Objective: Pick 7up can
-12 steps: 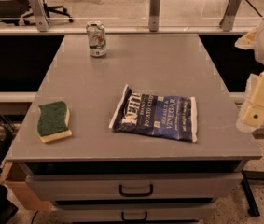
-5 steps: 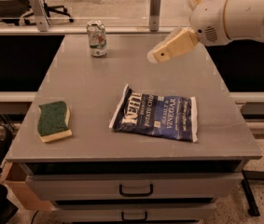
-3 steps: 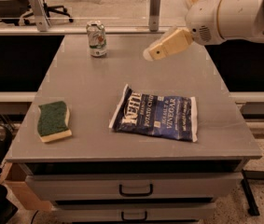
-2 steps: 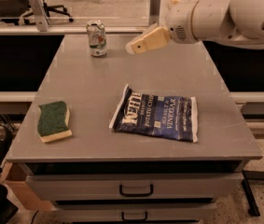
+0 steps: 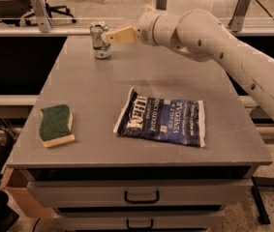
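On the left, near the front of the table, lies a sponge point(image 5: 55, 125). It is green and rough on top and soft yellow below, and its sides are wavy.

The grey table point(image 5: 102, 88) is flat and smooth. It has drawers under it, and each drawer has a thin dark handle point(image 5: 141, 196).

Far back on the table, a bit left of the middle, stands the 7up can point(image 5: 99, 40). It is a small round metal can, shiny silver with some green. It looks a little dented. It stands upright near the back edge.

Just to the right of the can is the gripper point(image 5: 110, 36). It is cream colored and flat, and it points left at the upper part of the can. Its tip is right beside the can. I cannot tell if it touches, but the gripper is wide apart.

In the middle, closer to the front, lies a Kettle chip bag point(image 5: 161, 122). It is dark blue with white letters, crinkly and shiny, and it lies flat.

On the right is the robot arm point(image 5: 223, 50). It is thick, round and white, with smooth joints, and it reaches in from the right side.
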`<state>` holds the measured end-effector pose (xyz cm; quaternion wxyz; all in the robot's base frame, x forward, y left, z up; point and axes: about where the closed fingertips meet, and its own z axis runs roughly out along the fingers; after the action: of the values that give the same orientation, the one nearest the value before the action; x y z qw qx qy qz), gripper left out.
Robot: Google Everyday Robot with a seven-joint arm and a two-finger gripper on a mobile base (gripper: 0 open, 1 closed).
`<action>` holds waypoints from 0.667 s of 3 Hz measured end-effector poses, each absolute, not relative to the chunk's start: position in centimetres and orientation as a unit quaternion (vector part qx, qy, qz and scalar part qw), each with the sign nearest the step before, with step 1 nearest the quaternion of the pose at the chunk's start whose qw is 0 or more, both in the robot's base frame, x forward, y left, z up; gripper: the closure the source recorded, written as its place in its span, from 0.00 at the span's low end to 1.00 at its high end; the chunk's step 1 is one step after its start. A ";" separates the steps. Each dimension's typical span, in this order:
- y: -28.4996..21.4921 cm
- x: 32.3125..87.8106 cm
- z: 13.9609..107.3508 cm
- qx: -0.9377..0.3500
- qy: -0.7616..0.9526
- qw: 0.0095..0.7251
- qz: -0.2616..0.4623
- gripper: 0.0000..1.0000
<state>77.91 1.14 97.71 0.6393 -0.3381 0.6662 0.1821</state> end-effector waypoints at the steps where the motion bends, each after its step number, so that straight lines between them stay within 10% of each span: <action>1: 3.3 81.1 96.8 -0.329 0.664 0.644 0.192 0.00; 2: 5.4 83.7 96.3 -0.320 0.657 0.650 0.209 0.00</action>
<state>83.73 5.38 96.28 0.6495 -0.3199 0.6573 0.2091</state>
